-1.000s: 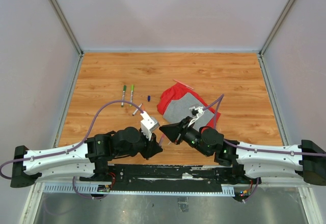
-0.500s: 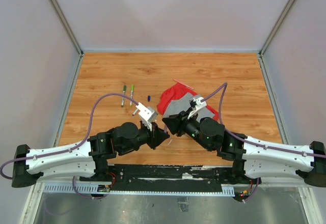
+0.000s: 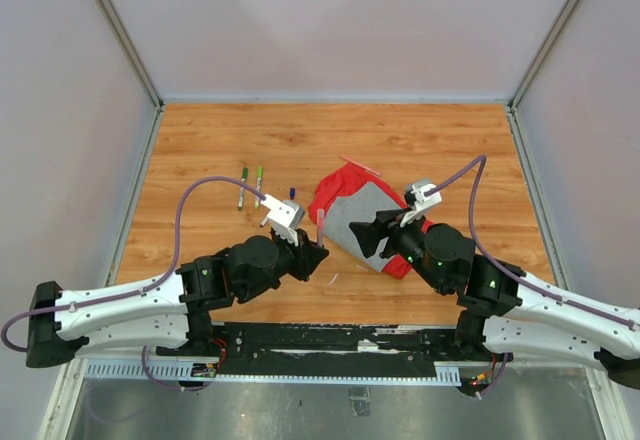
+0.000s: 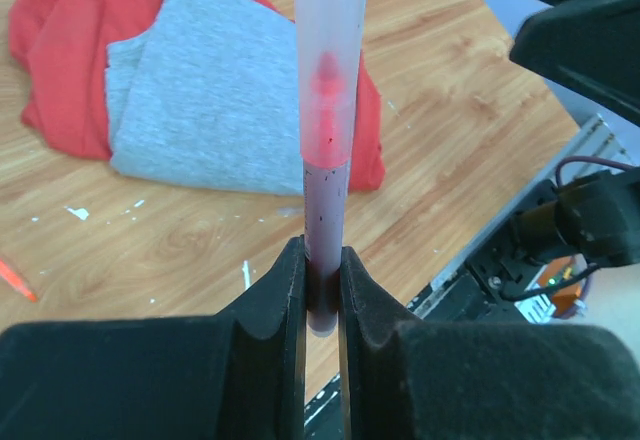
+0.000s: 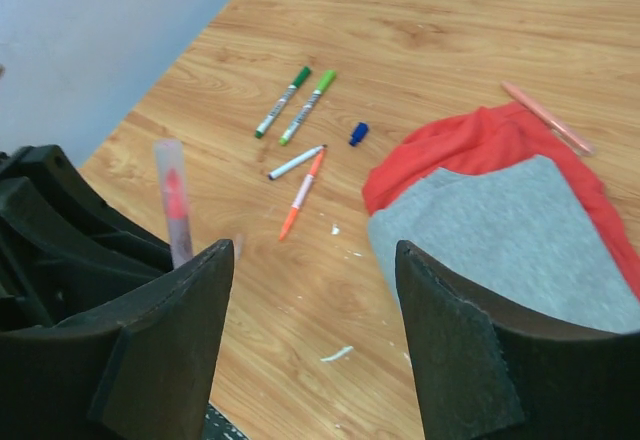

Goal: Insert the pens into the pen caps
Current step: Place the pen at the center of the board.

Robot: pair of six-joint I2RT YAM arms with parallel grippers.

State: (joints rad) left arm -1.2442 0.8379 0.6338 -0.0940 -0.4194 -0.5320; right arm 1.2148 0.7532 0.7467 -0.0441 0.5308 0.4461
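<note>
Pink pen stands upright in my left gripper, pinched low on the barrel, with its long axis vertical and a translucent pink cap over the tip. The cap looks seated. I cannot tell whether it is pushed fully home.

My right gripper hangs spread wide and empty, to the right of the capped pen and over the near edge of the red-and-grey cloth.

Remaining work lies ahead and to the left of both grippers:
- Two green pens lie side by side, parallel, with their long axes running roughly away from the arms.
- A blue cap lies just right of them, apart from everything else.
- A white pen and an orange pen lie nearer, almost touching at one end.

The left arm is the nearer one to all of these, but it is occupied. I judge the right arm must reach across in front of the left wrist, or wait until the capped pen is set down. Bare table lies open beyond the pens. The cloth crowds the right side.
</note>
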